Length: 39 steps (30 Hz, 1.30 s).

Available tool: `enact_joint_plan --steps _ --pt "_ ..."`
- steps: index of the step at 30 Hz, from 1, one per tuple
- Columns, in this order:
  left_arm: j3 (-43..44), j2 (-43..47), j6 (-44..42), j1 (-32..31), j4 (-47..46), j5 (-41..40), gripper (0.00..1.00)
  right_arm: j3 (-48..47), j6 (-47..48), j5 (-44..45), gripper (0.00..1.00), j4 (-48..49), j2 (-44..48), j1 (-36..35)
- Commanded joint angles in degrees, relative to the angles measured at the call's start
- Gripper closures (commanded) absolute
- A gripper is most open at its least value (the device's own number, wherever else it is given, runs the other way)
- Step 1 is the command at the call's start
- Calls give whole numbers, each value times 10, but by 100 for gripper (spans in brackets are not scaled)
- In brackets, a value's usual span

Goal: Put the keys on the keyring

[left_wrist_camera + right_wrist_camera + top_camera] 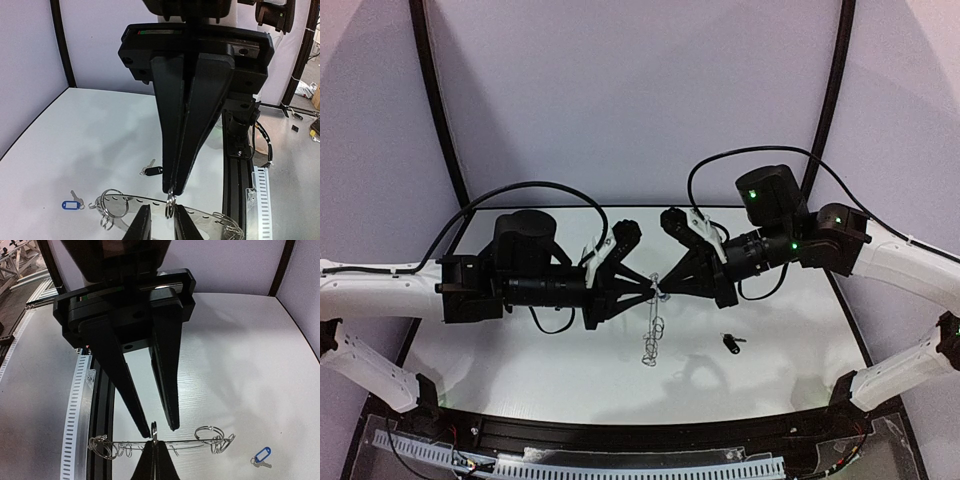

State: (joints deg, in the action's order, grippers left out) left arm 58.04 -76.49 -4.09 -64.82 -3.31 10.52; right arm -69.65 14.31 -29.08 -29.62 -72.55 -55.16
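My two grippers meet tip to tip above the table's middle. The right gripper (664,288) (154,446) is shut on the rim of the keyring (652,336) (206,219) (192,442), which hangs below it, a flat grey strip with wire loops. One small loop (171,202) (154,431) sticks out between the parted fingers of my left gripper (652,291) (162,221), close to one finger. The two keys lie on the table. The blue-tagged key (71,204) (262,456) cannot be made out in the top view. The black-headed key (731,342) (153,170) rests to the right.
A black rail (235,165) (102,405) and a white slotted cable channel (75,405) run along the table's near edge. Black frame posts (438,110) and purple walls bound the back and sides.
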Motion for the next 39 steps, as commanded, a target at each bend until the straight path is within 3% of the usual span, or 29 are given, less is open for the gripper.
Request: enact_joint_plan --steps 1,13,17,21,26,31,33,37,39 --pt "11 10 -1 -1 10 3 84 -16 -1 -7 100 11 -3 -9" --pt "18 5 -3 0 19 4 87 -28 4 -11 100 3 -16 -19" --pt "17 8 -5 -1 24 4 98 -32 6 -7 100 -4 -19 -21" --pt "15 12 -7 0 29 2 99 -40 11 -1 100 -20 -24 -22" --pt "9 13 16 -1 26 -55 99 -54 16 6 100 -46 -33 -22" --pt "-50 27 0 0 -52 -41 99 -36 8 -17 50 -6 -12 -23" --pt "-85 34 -10 -1 -110 -30 99 -16 -2 -10 38 32 11 -22" --pt "-146 38 -12 -1 -217 -1 99 46 -50 57 4 114 80 -22" --pt "-170 37 -3 -1 -262 19 99 73 -82 115 2 140 113 -21"
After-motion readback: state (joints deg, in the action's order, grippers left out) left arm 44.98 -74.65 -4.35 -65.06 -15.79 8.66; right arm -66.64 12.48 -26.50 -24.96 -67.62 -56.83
